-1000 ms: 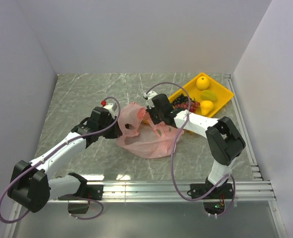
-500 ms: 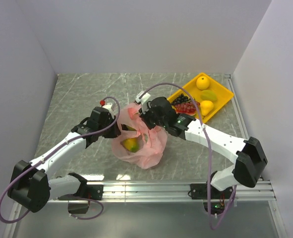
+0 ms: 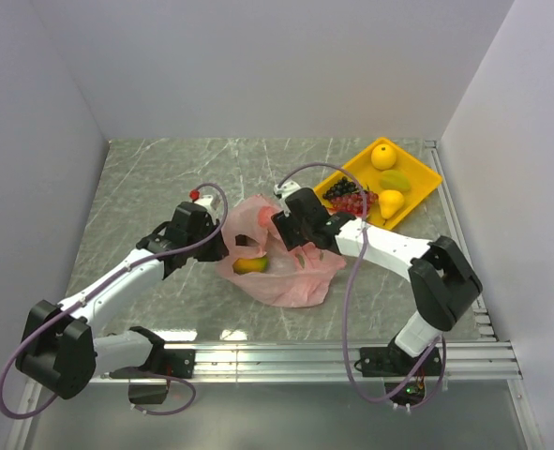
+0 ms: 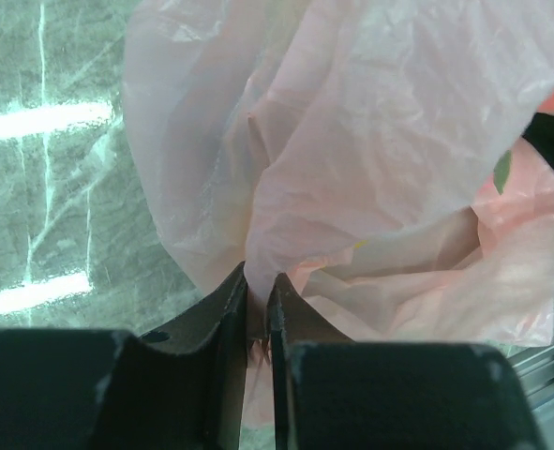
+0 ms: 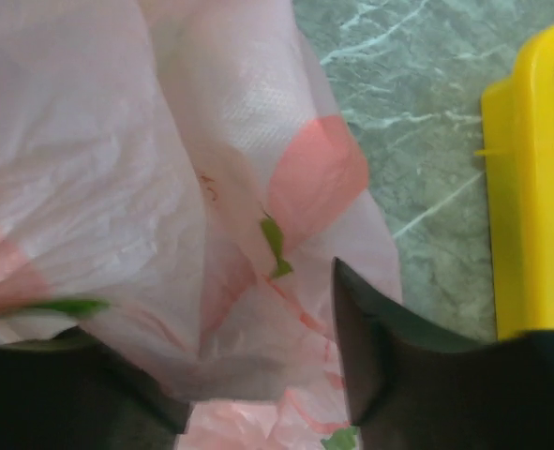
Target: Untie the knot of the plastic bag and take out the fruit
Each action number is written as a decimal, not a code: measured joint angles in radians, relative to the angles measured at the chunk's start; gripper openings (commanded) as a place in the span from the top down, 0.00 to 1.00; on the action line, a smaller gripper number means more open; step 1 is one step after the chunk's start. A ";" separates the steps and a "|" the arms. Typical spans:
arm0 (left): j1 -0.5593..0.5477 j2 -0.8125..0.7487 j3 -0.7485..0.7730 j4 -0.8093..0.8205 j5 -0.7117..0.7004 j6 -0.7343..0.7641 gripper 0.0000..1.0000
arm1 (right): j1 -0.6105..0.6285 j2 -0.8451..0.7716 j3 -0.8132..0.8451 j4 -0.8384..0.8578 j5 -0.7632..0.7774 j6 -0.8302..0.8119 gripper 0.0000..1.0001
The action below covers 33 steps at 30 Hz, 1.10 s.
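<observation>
Item count: one pink plastic bag (image 3: 291, 277), one yellow tray (image 3: 422, 197), five loose fruits, two grape bunches.

The bag lies crumpled at the centre of the desk (image 3: 164, 178). It carries red and green printed spots, and one yellow-green fruit (image 3: 249, 265) shows inside it.

The tray sits at 2 o'clock and holds one citrus (image 3: 383, 156), one green mango (image 3: 395, 179), one pear (image 3: 390, 202), one watermelon slice, one black grape bunch (image 3: 340, 190) and one red grape bunch (image 3: 355, 203).

The left fingers (image 4: 225, 314) pinch the bag's film at its 9 o'clock side. The right fingers (image 5: 370, 356) stand spread, with film between them.

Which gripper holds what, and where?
Left gripper pinches a fold of the plastic bag at its left side. Right gripper is open over the bag, gripping nothing.
</observation>
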 measured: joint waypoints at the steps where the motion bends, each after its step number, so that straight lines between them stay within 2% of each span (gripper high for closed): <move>1: 0.000 0.006 0.000 0.000 0.000 0.000 0.82 | 0.007 -0.015 -0.001 -0.006 0.009 0.003 0.29; 4: 0.000 0.031 0.000 -0.003 0.000 -0.001 0.82 | 0.042 -0.109 -0.002 -0.021 0.041 0.005 0.25; 9: 0.002 0.042 0.000 -0.006 -0.001 -0.005 0.83 | 0.130 -0.289 -0.002 -0.003 0.027 -0.019 0.26; 12: 0.002 0.041 0.000 -0.006 -0.004 -0.009 0.86 | 0.170 -0.329 -0.002 0.021 -0.021 -0.047 0.28; 17: 0.002 0.018 0.000 -0.006 -0.026 -0.017 0.89 | 0.214 -0.237 -0.010 0.062 -0.106 -0.053 0.28; 19: 0.002 0.001 0.000 -0.004 -0.035 -0.023 0.90 | 0.229 -0.186 -0.036 0.093 -0.116 -0.048 0.25; 21: 0.003 -0.020 0.000 -0.001 -0.040 -0.030 0.91 | 0.243 -0.133 -0.071 0.123 -0.125 -0.031 0.13; 23: 0.003 -0.034 0.000 0.004 -0.045 -0.032 0.91 | 0.254 -0.090 -0.102 0.155 -0.126 -0.020 0.07; 33: 0.003 -0.039 0.000 0.010 -0.041 -0.034 0.91 | 0.259 0.074 -0.089 0.294 -0.127 -0.001 0.06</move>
